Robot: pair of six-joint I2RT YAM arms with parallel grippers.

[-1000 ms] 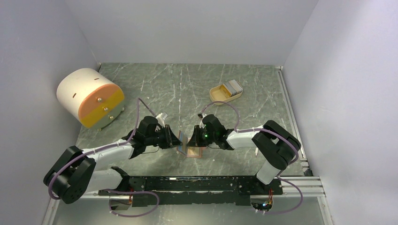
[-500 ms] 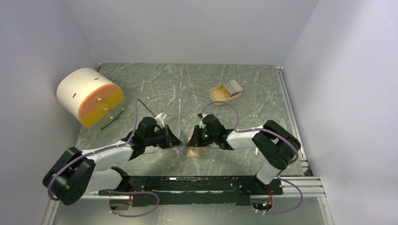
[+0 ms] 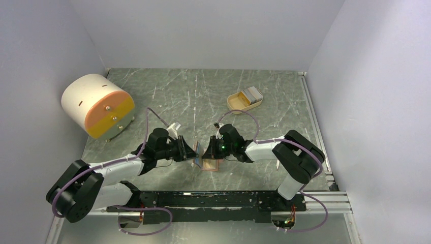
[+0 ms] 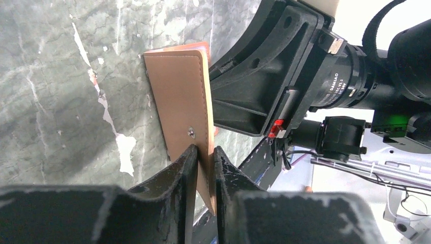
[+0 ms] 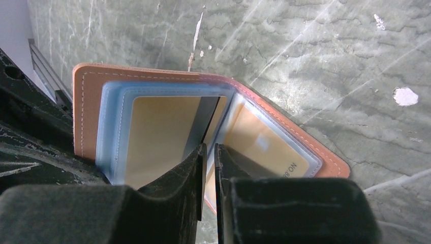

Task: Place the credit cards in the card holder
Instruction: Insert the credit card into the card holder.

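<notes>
The salmon-pink card holder (image 3: 211, 165) stands open on the table between the two arms. My left gripper (image 4: 203, 150) is shut on the edge of its outer cover (image 4: 178, 96), just below the snap rivet. In the right wrist view the open holder (image 5: 86, 112) shows clear bluish sleeves (image 5: 112, 127) with tan inserts. My right gripper (image 5: 210, 147) is shut on a thin dark credit card (image 5: 211, 165) seen edge-on, its far end in the fold among the sleeves. I cannot tell whether it is inside a sleeve. More credit cards (image 3: 251, 94) lie in a beige tray.
The beige oval tray (image 3: 237, 101) sits at the back, right of centre. A big white-and-orange drum with drawers (image 3: 97, 105) stands at the back left. The two grippers (image 3: 193, 151) (image 3: 209, 151) nearly touch over the holder. A black rail (image 3: 218, 199) runs along the near edge.
The left gripper has shifted slightly on the holder's cover. The right arm and the holder stay where they were.
</notes>
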